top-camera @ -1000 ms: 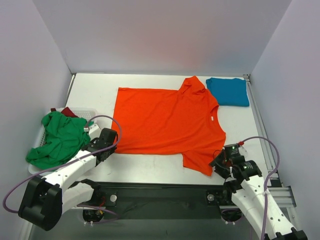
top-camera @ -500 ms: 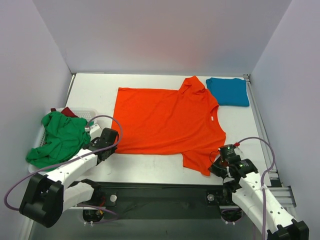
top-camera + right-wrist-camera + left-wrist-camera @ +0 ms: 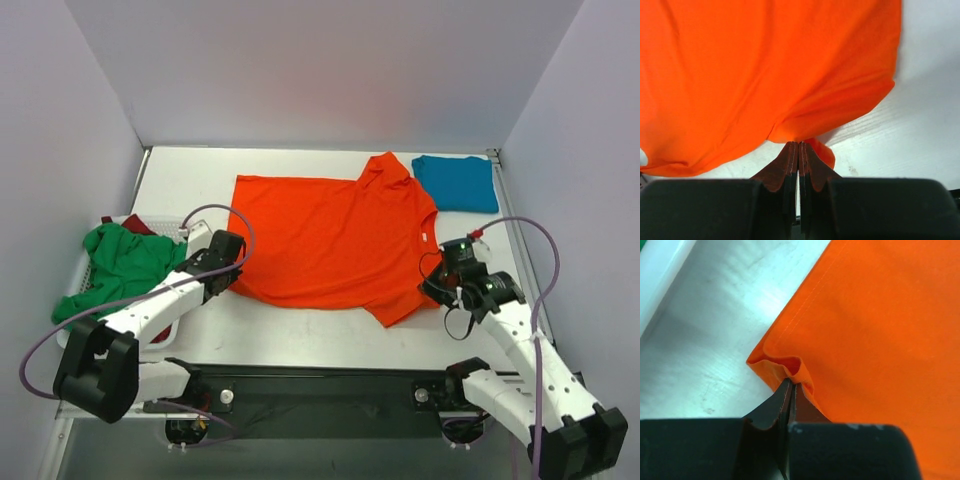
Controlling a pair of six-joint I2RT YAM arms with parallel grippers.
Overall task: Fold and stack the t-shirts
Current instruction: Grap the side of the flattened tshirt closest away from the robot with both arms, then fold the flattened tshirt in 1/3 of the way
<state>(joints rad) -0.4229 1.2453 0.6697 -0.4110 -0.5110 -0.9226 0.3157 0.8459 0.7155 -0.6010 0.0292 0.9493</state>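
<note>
The bright orange-red t-shirt lies spread on the white table, its near edge lifted at both ends. My left gripper is shut on its near left hem corner. My right gripper is shut on the near sleeve's edge, which hangs lifted off the table. A folded teal blue t-shirt lies at the back right. A green t-shirt is heaped on the white basket at the left, with a dark red t-shirt under it.
The white lattice basket stands at the table's left edge beside my left arm. Grey walls close in the back and both sides. A metal rail runs along the right edge. A black bar lies at the near edge.
Both grippers have moved away from the near edge, carrying the shirt's near edge with them. The near sleeve has lifted and drawn back towards the shirt's body.
</note>
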